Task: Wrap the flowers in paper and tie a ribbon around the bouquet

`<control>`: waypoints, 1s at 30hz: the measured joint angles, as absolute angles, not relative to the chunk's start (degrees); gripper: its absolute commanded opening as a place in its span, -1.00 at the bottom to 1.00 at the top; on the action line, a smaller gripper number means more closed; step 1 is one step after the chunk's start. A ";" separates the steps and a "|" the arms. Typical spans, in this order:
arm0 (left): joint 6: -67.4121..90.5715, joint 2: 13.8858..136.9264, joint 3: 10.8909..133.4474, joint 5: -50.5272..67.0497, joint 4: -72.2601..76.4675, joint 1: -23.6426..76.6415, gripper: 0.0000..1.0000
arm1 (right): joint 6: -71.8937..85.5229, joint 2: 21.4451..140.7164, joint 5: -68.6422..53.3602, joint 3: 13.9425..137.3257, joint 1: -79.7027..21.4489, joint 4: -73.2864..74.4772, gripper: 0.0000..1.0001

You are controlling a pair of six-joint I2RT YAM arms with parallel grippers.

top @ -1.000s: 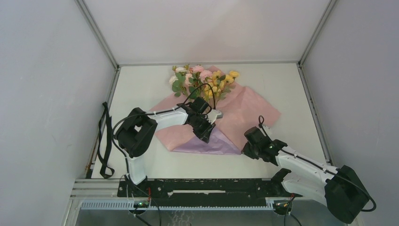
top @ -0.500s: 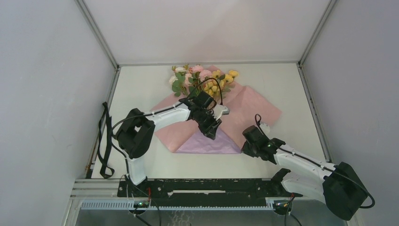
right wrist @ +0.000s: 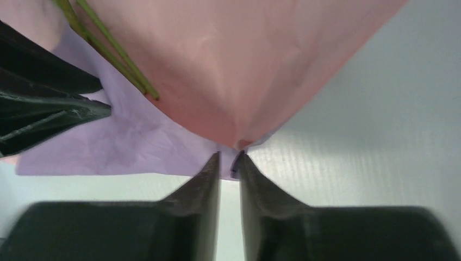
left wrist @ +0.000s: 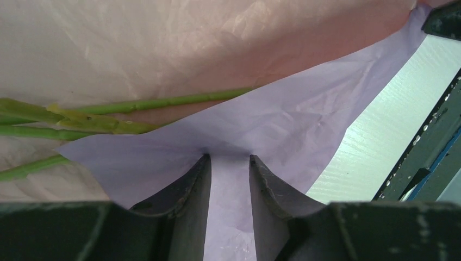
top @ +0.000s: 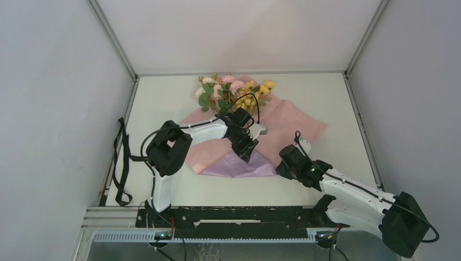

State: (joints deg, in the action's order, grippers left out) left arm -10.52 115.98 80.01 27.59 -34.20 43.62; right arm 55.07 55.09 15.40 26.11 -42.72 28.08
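While the left gripper (left wrist: pixel 229 163) rests part-open on the paper's (left wrist: pixel 272 119) lilac flap, grasping nothing, the right gripper (right wrist: pixel 229 160) stands barely parted at the thin, crinkled sheet's near corner, apparently released. That flap is folded over the thin green stalks (left wrist: pixel 163 101). The flowers (top: pixel 234 89) lie at the table's far edge on the pale pink side. Wrapping looks barely begun, and the dark ribbon (top: pixel 120 157) lies untied at the table's (top: pixel 163 98) left edge.

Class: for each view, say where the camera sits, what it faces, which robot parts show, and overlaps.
Top: above, behind the bases, facing down at table; both arms show.
Left wrist: on the left arm, facing the paper's purple fold; own fingers show.
Right wrist: facing the paper's corner; own fingers show.
Both wrists share flower stalks.
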 measured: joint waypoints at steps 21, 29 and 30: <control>-9.93 116.05 80.01 27.53 -34.04 43.62 -0.25 | 75.61 58.52 15.38 22.57 -47.42 23.09 0.16; -9.93 116.03 80.01 27.55 -33.65 43.44 -0.24 | 74.02 60.07 19.77 22.41 -47.81 21.98 -0.99; -9.96 116.03 79.99 27.55 -33.50 43.40 -0.24 | 73.19 60.10 20.53 22.65 -48.10 22.04 -1.00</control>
